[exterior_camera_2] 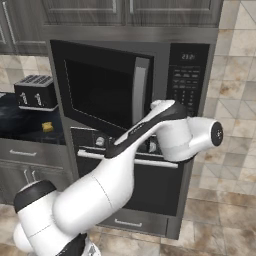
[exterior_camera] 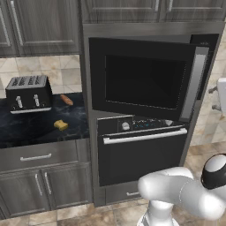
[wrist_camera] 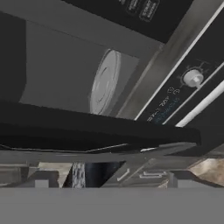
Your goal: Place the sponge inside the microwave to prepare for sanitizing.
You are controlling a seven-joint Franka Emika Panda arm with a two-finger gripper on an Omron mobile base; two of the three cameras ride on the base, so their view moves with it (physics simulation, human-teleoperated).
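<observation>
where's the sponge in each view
Left base view: the sponge lies on the dark counter, left of centre, in front of the toaster.
Right base view: the sponge sits at the left edge, below the toaster.
Hand view: not in it.
Shared landmark: the toaster.

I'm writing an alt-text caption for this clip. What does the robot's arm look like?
The arm is a chain of smooth, glossy white rounded segments, with dark black bands at the joints and a black strip running along its slimmer forearm link. One round black joint cap carries a small white mark. In the hand view, the finger tips are small, blocky and dark grey.
</observation>
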